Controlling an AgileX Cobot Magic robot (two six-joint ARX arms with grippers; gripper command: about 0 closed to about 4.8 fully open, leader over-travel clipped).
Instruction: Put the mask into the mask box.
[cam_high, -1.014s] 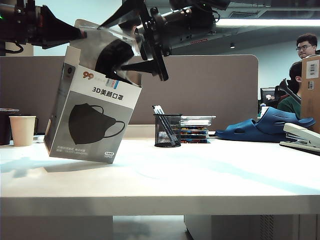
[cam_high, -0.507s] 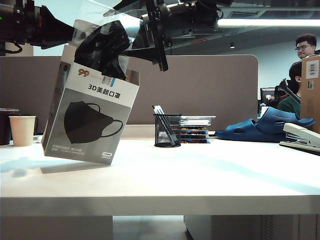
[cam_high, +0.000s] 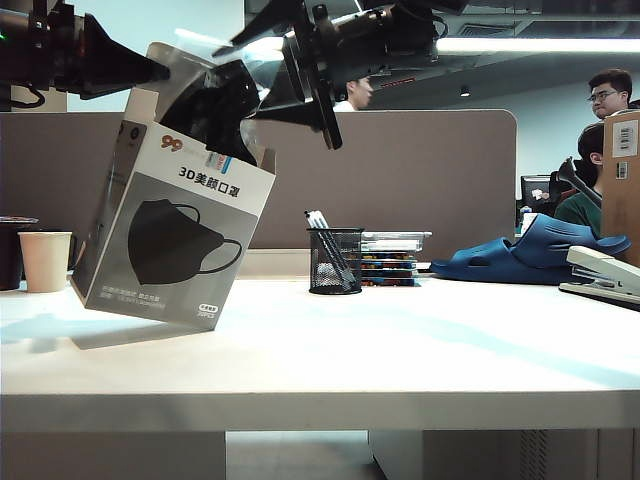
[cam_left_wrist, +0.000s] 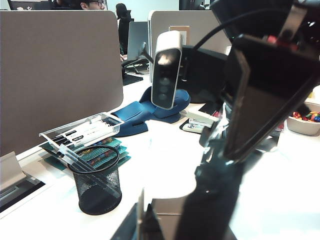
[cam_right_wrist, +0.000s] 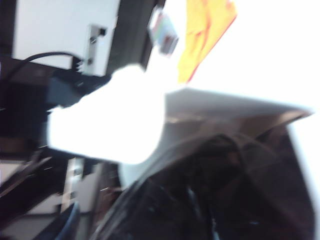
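mask (cam_high: 215, 108): lower part hidden inside the mask box (cam_high: 170, 235)
left gripper (cam_high: 160, 70): fingertips visible in front of the box's flap
right gripper (cam_high: 300, 75): upper finger cut off by the picture's top edge
right wrist view: blurred; jaws cannot be made out

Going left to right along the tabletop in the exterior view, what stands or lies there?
Beige paper cup → tilted white-and-grey mask box → black mesh pen cup → stack of clear marker cases → blue foam clog → white stapler.
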